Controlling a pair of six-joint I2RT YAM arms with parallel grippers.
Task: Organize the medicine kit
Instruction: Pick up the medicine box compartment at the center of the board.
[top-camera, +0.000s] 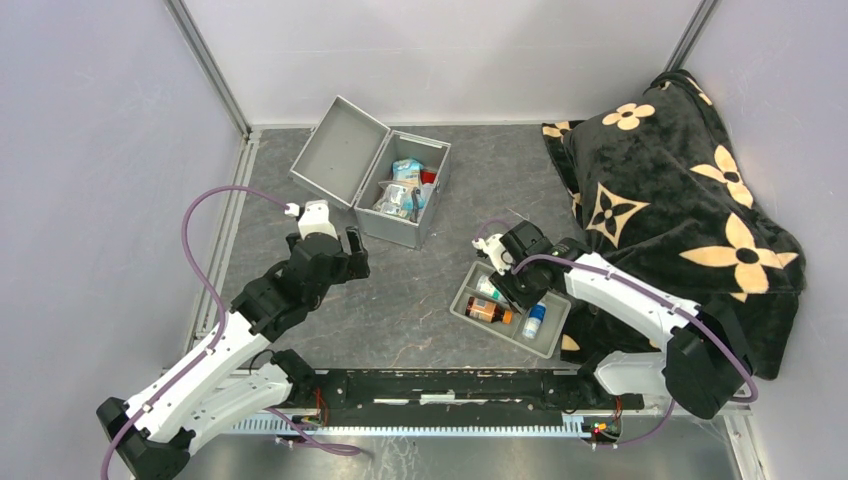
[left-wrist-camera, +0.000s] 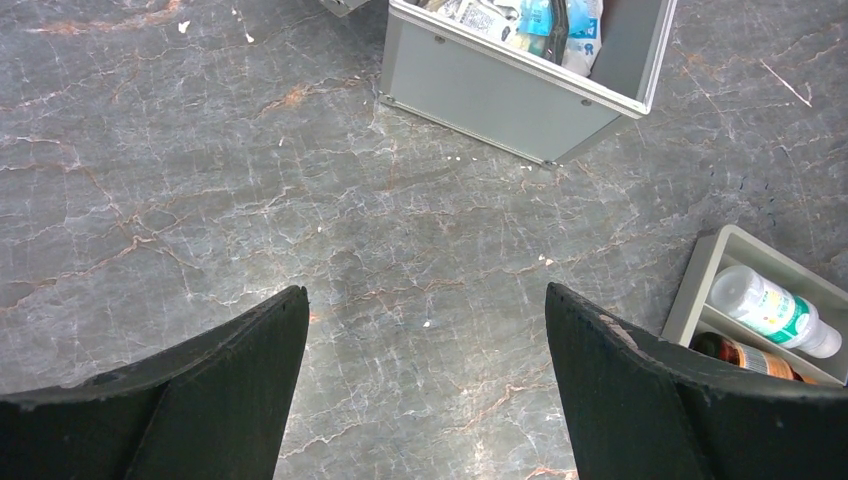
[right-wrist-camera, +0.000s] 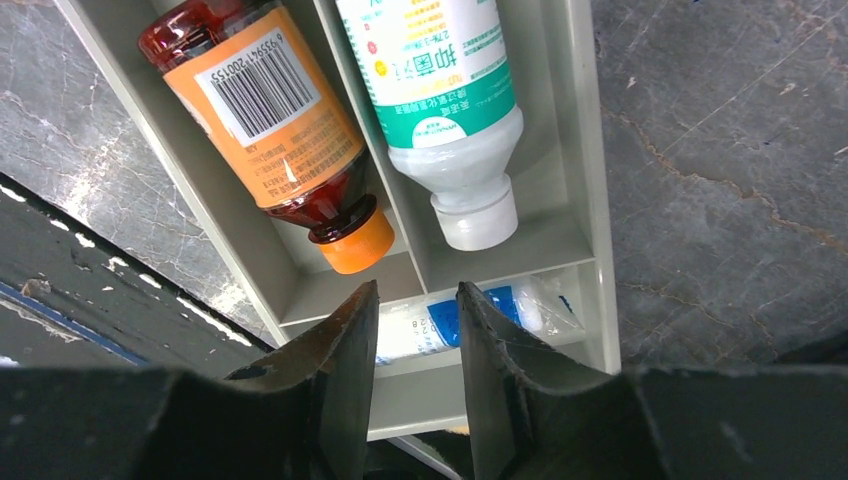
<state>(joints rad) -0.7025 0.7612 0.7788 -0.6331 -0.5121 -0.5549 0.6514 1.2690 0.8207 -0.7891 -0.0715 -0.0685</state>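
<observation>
The medicine kit (top-camera: 400, 232) stands open at the back centre, lid (top-camera: 335, 152) thrown left, packets inside; its front wall (left-wrist-camera: 510, 95) shows in the left wrist view. My left gripper (top-camera: 355, 255) (left-wrist-camera: 425, 300) is open and empty over bare table near it. A grey divided tray (top-camera: 550, 338) (right-wrist-camera: 575, 150) holds a brown bottle (top-camera: 487, 311) (right-wrist-camera: 265, 110) with an orange cap, a white bottle (right-wrist-camera: 440, 80) with a green label, and a blue-and-white wrapped packet (right-wrist-camera: 500, 310). My right gripper (top-camera: 498, 283) (right-wrist-camera: 415, 300) hangs over that packet, its jaws a narrow gap apart.
A black blanket (top-camera: 670, 190) with cream flowers is heaped at the right, right behind the tray. The blue-and-white packet (top-camera: 533, 320) lies in the tray's near end. The tray's corner (left-wrist-camera: 700, 270) shows at the right of the left wrist view. White walls enclose the table.
</observation>
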